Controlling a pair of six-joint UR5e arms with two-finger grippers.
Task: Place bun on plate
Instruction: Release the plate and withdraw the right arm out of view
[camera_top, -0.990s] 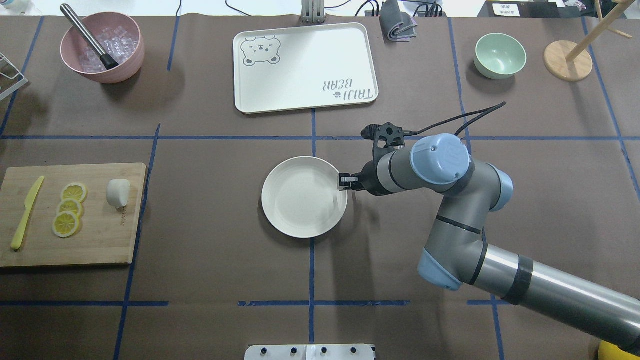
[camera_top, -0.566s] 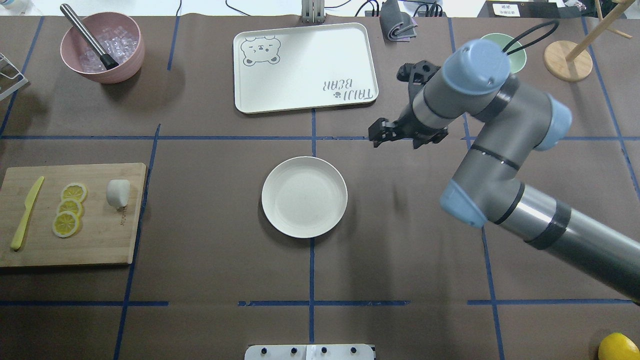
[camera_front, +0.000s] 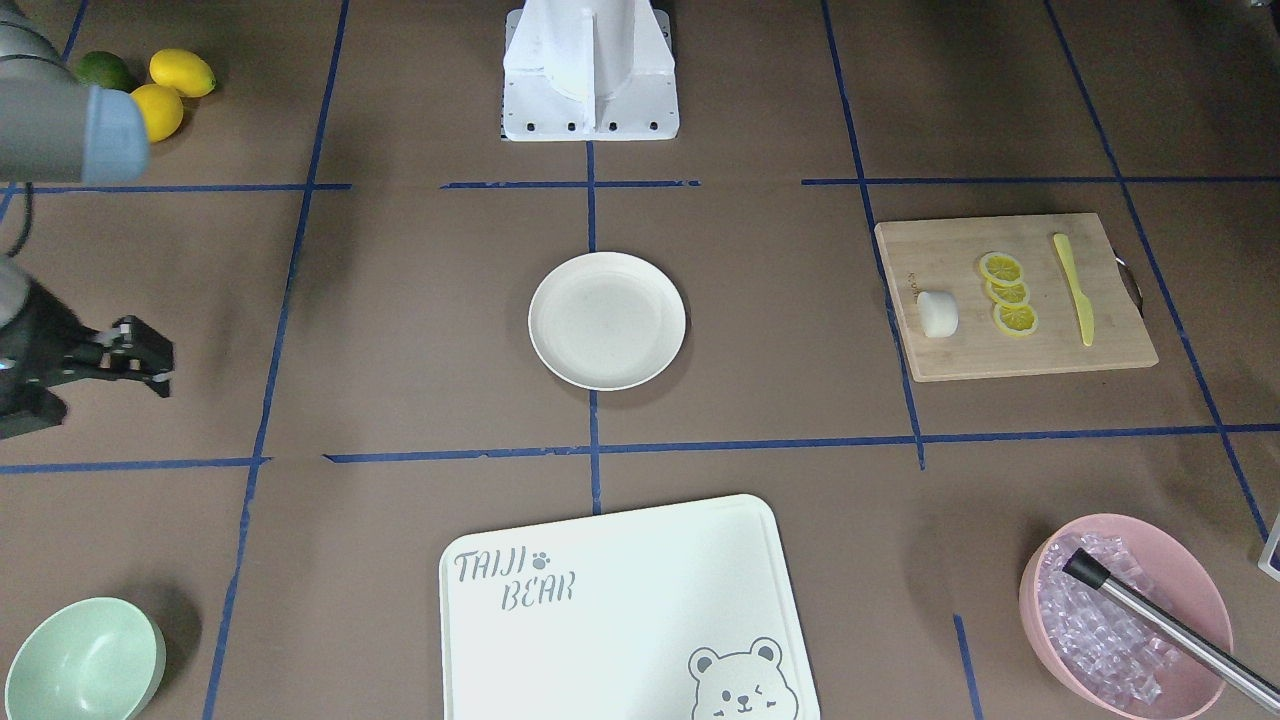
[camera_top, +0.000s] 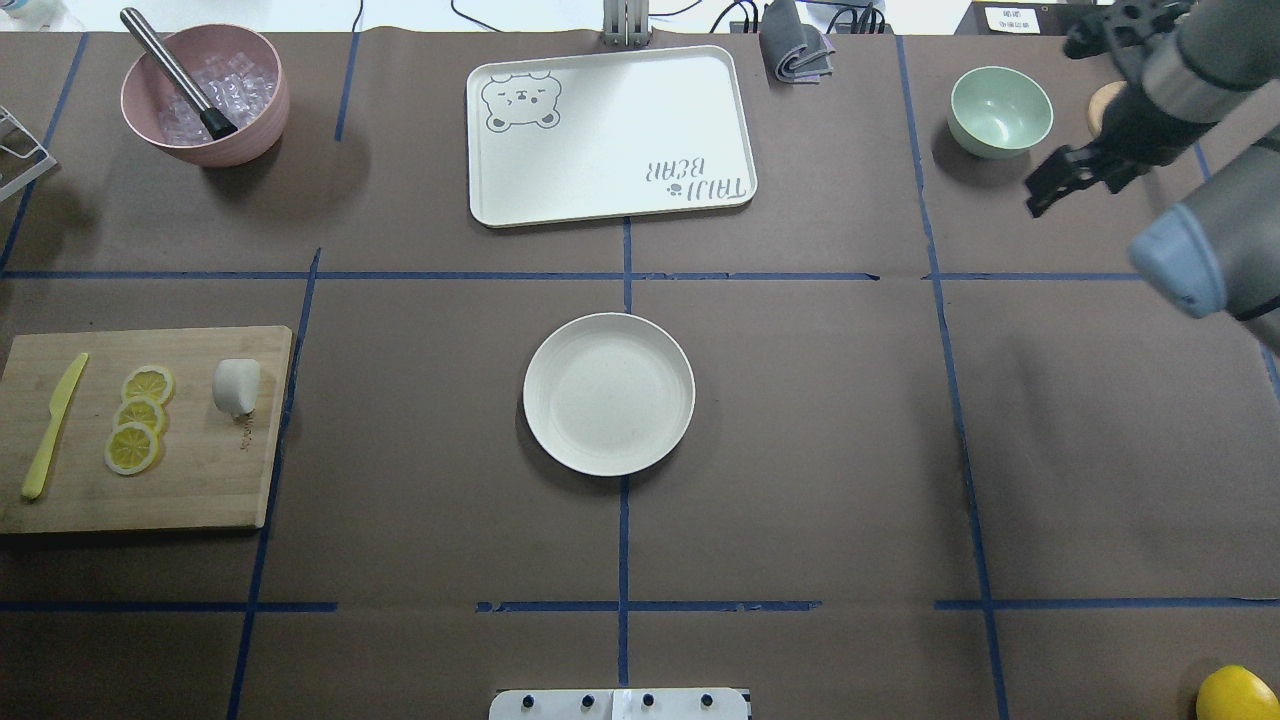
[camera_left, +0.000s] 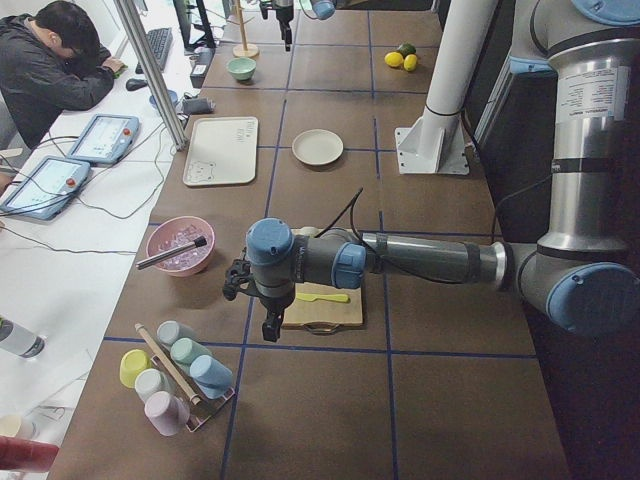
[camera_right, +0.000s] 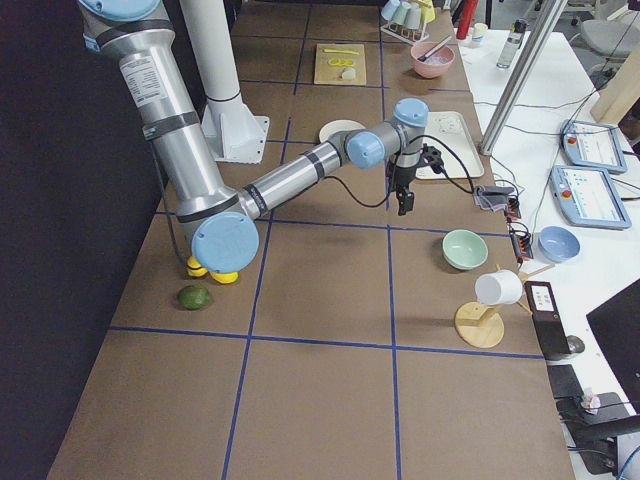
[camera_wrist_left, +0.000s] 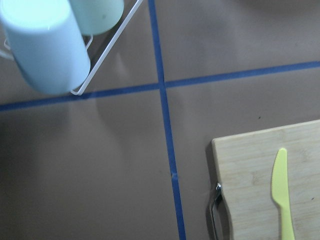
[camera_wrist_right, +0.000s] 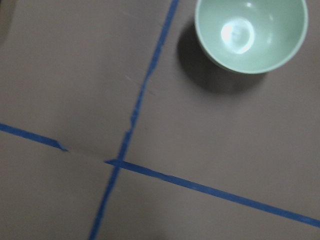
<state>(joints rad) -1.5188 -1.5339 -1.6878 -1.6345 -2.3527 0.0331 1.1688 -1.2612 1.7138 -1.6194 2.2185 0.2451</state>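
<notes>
Bun (camera_top: 237, 386) sits on cutting board (camera_top: 200, 480) beside lemon slices (camera_top: 140, 415), well apart from plate (camera_top: 608, 394), which is bare mid-tabletop. Nothing grasped; whole transfer left. Right end effector (camera_front: 150, 362) looks spread, empty, near mint bowl (camera_top: 1000, 110). Left end effector (camera_left: 267, 333) hangs by the board; it's open and empty.

Opposed overhead, front views; shared plate (camera_top: 608, 394)

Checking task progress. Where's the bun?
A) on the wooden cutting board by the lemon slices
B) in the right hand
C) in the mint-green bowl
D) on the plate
A: the bun lies on the cutting board beside the lemon slices; the plate is bare.
</notes>
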